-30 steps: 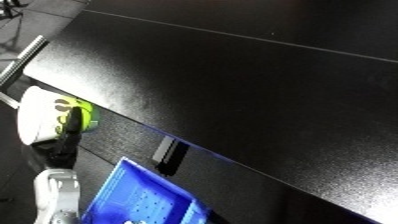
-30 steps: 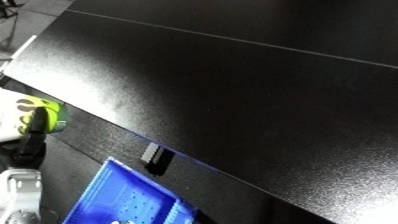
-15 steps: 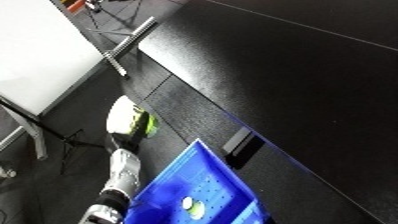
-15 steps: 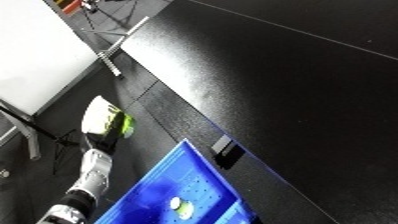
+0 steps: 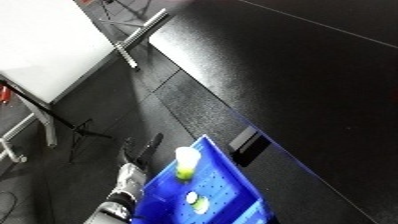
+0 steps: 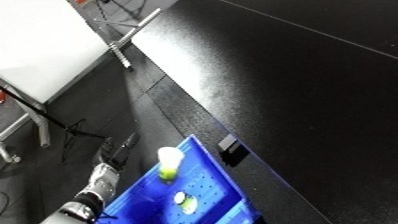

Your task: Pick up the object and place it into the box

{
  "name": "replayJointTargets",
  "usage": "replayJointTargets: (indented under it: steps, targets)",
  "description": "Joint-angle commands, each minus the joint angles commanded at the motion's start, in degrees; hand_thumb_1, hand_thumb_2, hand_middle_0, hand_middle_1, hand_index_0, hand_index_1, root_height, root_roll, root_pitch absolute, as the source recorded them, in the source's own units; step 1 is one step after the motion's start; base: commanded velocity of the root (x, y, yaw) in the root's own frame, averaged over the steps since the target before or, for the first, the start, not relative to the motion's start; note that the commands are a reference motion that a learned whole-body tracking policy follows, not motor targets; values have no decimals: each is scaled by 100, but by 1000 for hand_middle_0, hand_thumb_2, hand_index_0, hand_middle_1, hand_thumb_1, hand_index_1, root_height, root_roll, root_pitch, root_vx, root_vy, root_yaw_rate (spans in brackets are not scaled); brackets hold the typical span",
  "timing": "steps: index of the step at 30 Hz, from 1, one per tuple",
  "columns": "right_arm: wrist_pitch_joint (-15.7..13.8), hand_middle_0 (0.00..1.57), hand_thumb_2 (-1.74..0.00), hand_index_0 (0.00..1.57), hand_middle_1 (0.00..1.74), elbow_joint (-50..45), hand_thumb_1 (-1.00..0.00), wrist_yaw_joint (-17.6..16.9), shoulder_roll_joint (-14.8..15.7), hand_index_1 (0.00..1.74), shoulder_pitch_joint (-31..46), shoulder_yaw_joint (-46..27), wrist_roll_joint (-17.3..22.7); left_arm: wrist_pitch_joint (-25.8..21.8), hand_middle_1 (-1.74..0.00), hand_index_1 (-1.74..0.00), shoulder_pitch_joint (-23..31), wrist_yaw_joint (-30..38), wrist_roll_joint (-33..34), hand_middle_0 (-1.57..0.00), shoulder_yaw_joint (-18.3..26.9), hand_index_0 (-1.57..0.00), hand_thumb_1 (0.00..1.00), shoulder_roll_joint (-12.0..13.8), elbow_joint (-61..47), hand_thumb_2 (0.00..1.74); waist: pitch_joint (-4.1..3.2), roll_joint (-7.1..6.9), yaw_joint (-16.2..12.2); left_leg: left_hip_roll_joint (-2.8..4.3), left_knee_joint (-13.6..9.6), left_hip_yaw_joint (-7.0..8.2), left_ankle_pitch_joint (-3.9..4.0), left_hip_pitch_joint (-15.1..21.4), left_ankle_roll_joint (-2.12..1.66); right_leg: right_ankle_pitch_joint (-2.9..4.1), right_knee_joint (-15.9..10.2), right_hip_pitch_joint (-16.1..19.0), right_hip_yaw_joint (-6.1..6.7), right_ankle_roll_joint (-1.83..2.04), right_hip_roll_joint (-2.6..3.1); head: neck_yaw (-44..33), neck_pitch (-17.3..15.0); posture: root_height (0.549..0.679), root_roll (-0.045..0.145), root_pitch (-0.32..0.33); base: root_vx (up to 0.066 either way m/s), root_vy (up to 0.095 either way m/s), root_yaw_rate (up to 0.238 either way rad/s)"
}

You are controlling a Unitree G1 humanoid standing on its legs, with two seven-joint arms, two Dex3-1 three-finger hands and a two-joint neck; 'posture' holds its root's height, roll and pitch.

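Bottle, white with a yellow-green end, upright but slightly tilted, seen against the upper left part of the blue bin, its green end lowest, over the perforated floor near the bin's left wall. Whether it rests on the floor or is just above it cannot be told. No hand touches it.

Bin: set at the lower centre, just beside the edge of the large black table, which fills the upper right of both views. A second white and green item lies on the bin floor, below the bottle and apart from it. A small black box sits at the table edge, just beside the bin's upper right corner.

Left hand: black, at the end of the silver forearm that enters from the lower left; it is outside the bin, just left of its wall, fingers straight and spread, released, holding nothing.

Right hand: in neither view.

Background: dark floor at left, with a white panel in the upper left corner and a grey metal bar leaning beside the table's corner.
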Motion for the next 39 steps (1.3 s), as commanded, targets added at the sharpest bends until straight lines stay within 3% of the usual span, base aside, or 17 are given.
replayJointTargets:
  steps: [10, 17, 22, 27, 33, 39]
  targets:
    - [-22, 0, 0, 0, 0, 19, 0, 42, 13, 0, -29, 30, -12, 269, 0, 0, 34, -309, 283, 0, -149, 0, 0, -80, 155, 0, 0, -14, 14, -15, -43, 0, 3, -14, -4, 36, -84, 11, -26, 10, 7, 263, -69, 637, 38, -34, -7, -8, 6]
    - [-22, 0, 0, 0, 0, -8, 0, 10, 25, 0, -66, 54, -5, 680, 0, 0, 96, -1246, 738, 0, -429, 0, 0, -232, 126, 0, 0, -8, 18, -8, -27, 30, -34, -17, -6, 93, -150, 13, -35, 32, 10, 985, -221, 637, 33, -30, -19, -11, -18]
    - [-7, 0, 0, 0, 0, -18, 0, 2, -3, 0, -118, 72, 42, 464, 0, 0, 215, -1827, 1633, 0, -791, 0, 0, -357, 18, 0, 0, 18, 13, 7, 30, 82, -105, -2, -3, 161, -205, 8, -12, 61, 22, 2172, -500, 638, 29, -29, -34, -1, -85]
    - [24, 0, 0, 0, 0, -33, 0, -70, -49, 0, -245, 77, 65, 700, 0, 0, 445, -2548, 2361, 0, -1261, 0, 0, -643, -168, 0, 0, 90, -15, 30, 36, 160, -154, 57, -13, 267, -313, 16, 40, 98, 41, 3670, -932, 640, 26, -25, -53, 40, -167]
    - [78, 0, 0, 0, 0, 68, 0, -173, -128, 0, -473, -73, -24, 743, 0, 0, 670, -2729, 2857, 0, -1812, 0, 0, -1101, -428, 0, 0, 265, -83, 55, -176, 207, -65, 206, -54, 416, -475, 38, 124, 132, 20, 5321, -1148, 644, 26, -25, -30, 55, -106]
    - [147, 0, 0, 0, 0, 149, 0, -192, -163, 0, -581, -162, -61, 763, 0, 0, 661, -2626, 3100, 0, -2100, 0, 0, -1329, -553, 0, -16, 320, -133, 50, -210, 237, -65, 248, -46, 531, -554, 6, 179, 167, 6, 6064, -1044, 645, 26, -27, -12, 11, -56]
